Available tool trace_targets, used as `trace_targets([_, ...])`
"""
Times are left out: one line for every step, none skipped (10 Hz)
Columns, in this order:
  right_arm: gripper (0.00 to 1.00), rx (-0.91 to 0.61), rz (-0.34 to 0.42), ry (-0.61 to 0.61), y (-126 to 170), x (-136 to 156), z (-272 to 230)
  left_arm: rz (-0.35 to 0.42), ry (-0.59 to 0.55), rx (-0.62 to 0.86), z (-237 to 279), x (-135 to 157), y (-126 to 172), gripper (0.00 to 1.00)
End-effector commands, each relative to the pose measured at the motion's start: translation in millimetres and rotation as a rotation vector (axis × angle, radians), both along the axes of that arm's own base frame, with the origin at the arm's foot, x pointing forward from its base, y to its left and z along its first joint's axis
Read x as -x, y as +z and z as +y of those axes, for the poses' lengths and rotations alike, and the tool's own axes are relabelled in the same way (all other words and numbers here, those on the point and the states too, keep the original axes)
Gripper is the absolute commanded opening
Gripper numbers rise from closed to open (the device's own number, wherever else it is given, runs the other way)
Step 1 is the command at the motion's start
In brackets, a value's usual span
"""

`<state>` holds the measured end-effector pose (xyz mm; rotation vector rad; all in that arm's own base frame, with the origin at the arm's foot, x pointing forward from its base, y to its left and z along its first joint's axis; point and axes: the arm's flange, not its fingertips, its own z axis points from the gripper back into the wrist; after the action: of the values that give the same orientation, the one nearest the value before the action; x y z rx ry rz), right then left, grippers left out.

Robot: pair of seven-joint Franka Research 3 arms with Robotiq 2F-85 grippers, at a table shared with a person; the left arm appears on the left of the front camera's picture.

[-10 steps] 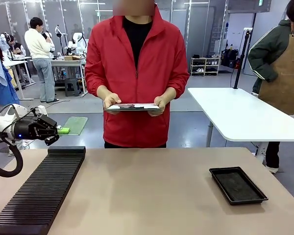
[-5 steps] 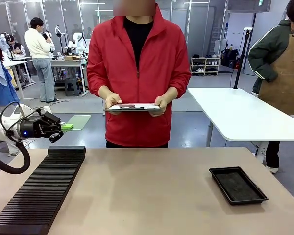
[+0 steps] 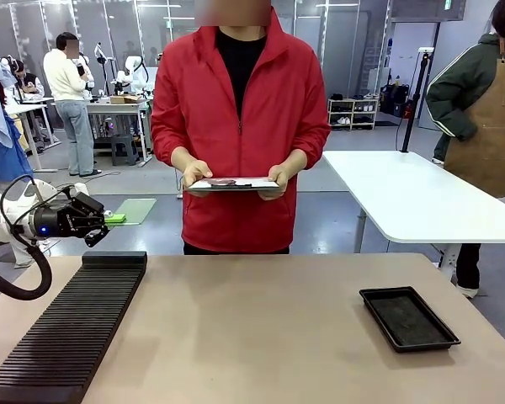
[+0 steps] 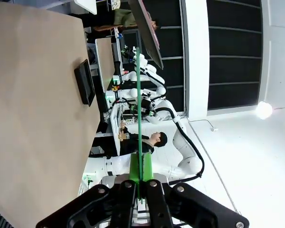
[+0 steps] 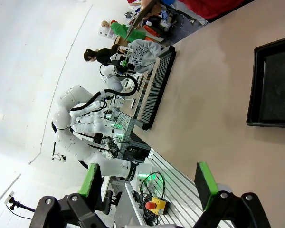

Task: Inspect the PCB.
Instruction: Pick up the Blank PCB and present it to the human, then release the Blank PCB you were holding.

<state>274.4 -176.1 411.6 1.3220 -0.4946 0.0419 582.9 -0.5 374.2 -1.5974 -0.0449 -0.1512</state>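
Your left gripper [image 3: 108, 220] is clamped on the circuit board [image 3: 135, 210], holding it level above the table's [image 3: 261, 337] far left part, likely for the person's [image 3: 240, 109] check, while your right gripper [image 5: 147, 183] gapes empty.

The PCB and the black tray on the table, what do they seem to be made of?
PCB: thin rigid sheet, pale green, seemingly translucent; probably fibreglass laminate, since it juts out flat from a one-edge grip. Black tray: likely moulded plastic, matte, with a raised rim and dull, mottled floor; uncertain.
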Motion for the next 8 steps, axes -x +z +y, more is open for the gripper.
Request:
trace_targets([1.00,-0.009,-0.016,-0.001,1.5,-0.2,-0.3,0.003,-0.006,-0.007,1.0,1.5,0.7,0.03])
trace_targets([1.00,-0.009,-0.016,-0.001,1.5,-0.2,-0.3,0.003,-0.006,-0.007,1.0,1.5,0.7,0.03])
trace_targets([1.00,-0.009,-0.016,-0.001,1.5,-0.2,-0.3,0.003,-0.006,-0.007,1.0,1.5,0.7,0.03])
trace_targets([1.00,-0.009,-0.016,-0.001,1.5,-0.2,-0.3,0.003,-0.006,-0.007,1.0,1.5,0.7,0.03])
trace_targets([1.00,-0.009,-0.016,-0.001,1.5,-0.2,-0.3,0.003,-0.006,-0.007,1.0,1.5,0.7,0.03])
trace_targets([1.00,-0.009,-0.016,-0.001,1.5,-0.2,-0.3,0.003,-0.006,-0.007,1.0,1.5,0.7,0.03])
trace_targets([1.00,-0.009,-0.016,-0.001,1.5,-0.2,-0.3,0.003,-0.006,-0.007,1.0,1.5,0.7,0.03])
trace_targets([1.00,-0.009,-0.016,-0.001,1.5,-0.2,-0.3,0.003,-0.006,-0.007,1.0,1.5,0.7,0.03])
